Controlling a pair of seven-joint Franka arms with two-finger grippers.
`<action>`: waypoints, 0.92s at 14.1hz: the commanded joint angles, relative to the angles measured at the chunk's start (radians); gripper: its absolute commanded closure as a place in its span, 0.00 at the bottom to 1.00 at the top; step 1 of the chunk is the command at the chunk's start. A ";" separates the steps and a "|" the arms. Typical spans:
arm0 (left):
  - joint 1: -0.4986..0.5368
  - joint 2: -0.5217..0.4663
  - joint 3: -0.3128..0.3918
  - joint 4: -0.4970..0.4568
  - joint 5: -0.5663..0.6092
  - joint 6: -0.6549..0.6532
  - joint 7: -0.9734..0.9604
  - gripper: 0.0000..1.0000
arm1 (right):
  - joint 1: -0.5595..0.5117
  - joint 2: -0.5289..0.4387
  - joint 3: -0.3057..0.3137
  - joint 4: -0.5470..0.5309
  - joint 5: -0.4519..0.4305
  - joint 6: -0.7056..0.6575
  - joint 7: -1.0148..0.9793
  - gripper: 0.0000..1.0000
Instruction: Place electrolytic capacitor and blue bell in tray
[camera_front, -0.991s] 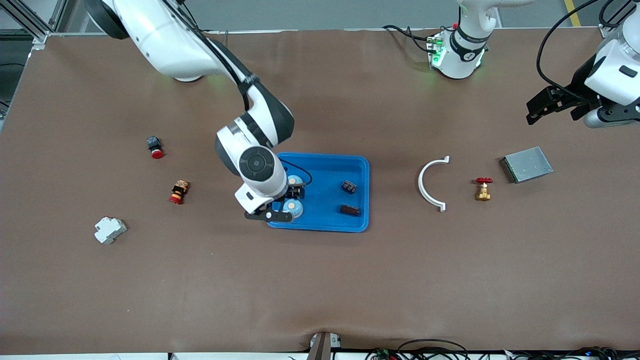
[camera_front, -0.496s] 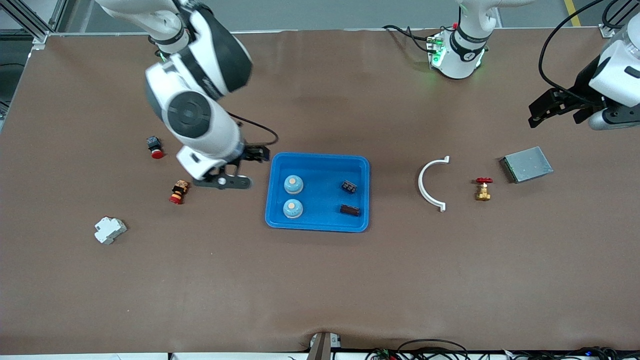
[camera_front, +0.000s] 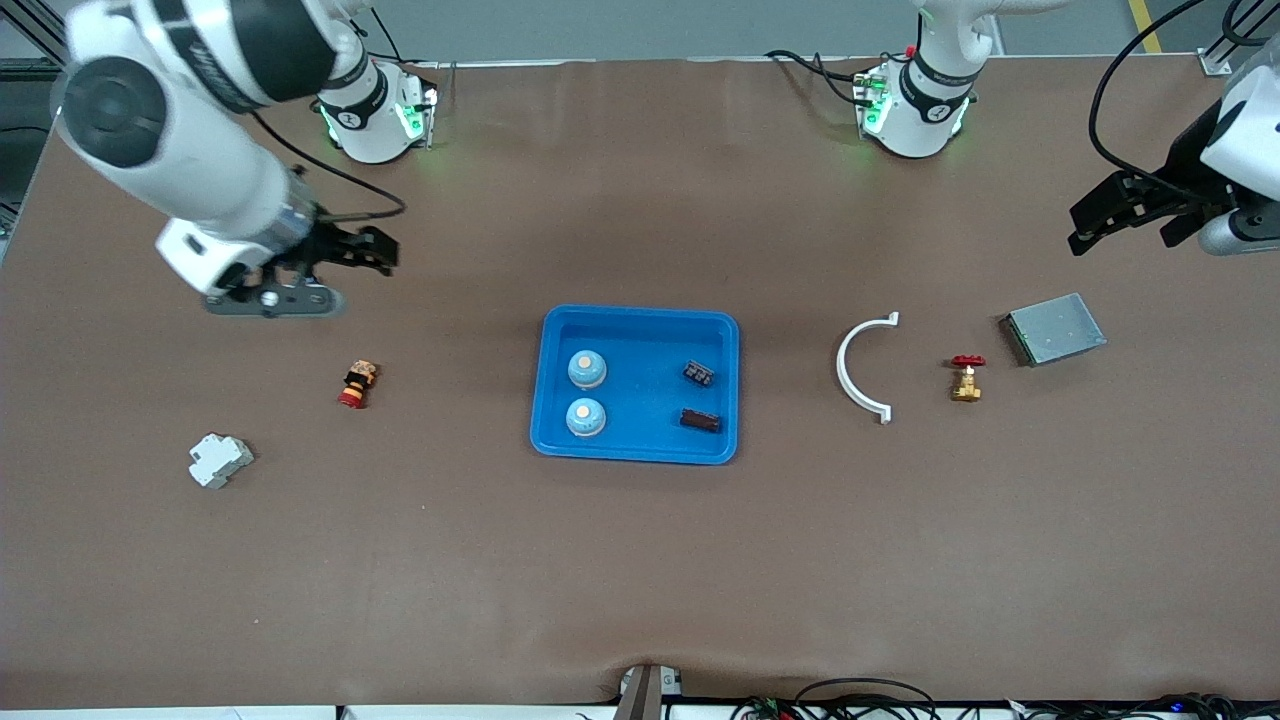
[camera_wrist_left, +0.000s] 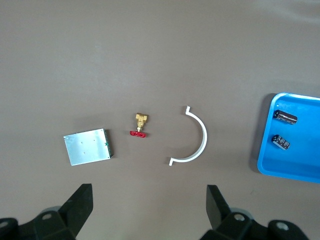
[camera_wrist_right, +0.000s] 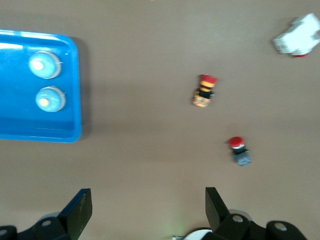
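Note:
The blue tray (camera_front: 645, 315) lies mid-table. In it are two blue bells (camera_front: 587, 368) (camera_front: 585, 417), upright, toward the right arm's end. The maroon electrolytic capacitor (camera_front: 700, 420) and a small black one (camera_front: 698, 374) lie in it toward the left arm's end. My right gripper (camera_front: 372, 252) is open and empty, up over bare table between the tray and the right arm's base. My left gripper (camera_front: 1085, 230) is open and empty, up over the table's left-arm end. The right wrist view shows the tray (camera_wrist_right: 70, 135) and both bells (camera_wrist_right: 44, 66). The left wrist view shows the capacitors (camera_wrist_left: 285, 116).
A red-capped yellow and black switch (camera_front: 357, 384) and a white breaker (camera_front: 220, 460) lie toward the right arm's end. A small red-capped button (camera_wrist_right: 240, 150) shows in the right wrist view. A white curved clip (camera_front: 840, 365), a brass valve (camera_front: 966, 378) and a grey metal plate (camera_front: 1055, 328) lie toward the left arm's end.
My right gripper let go of the nearer bell in the tray, rose and swung away toward the right arm's end. The left gripper drifted slightly.

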 joint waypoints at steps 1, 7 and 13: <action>0.002 0.012 0.002 0.029 0.000 -0.029 0.016 0.00 | -0.146 -0.062 0.010 -0.036 0.010 -0.013 -0.158 0.00; -0.001 0.012 0.002 0.028 -0.001 -0.051 0.016 0.00 | -0.283 -0.053 0.008 0.056 0.009 -0.004 -0.167 0.00; -0.002 0.012 0.000 0.028 0.000 -0.052 0.016 0.00 | -0.350 -0.029 0.010 0.130 -0.031 0.000 -0.160 0.00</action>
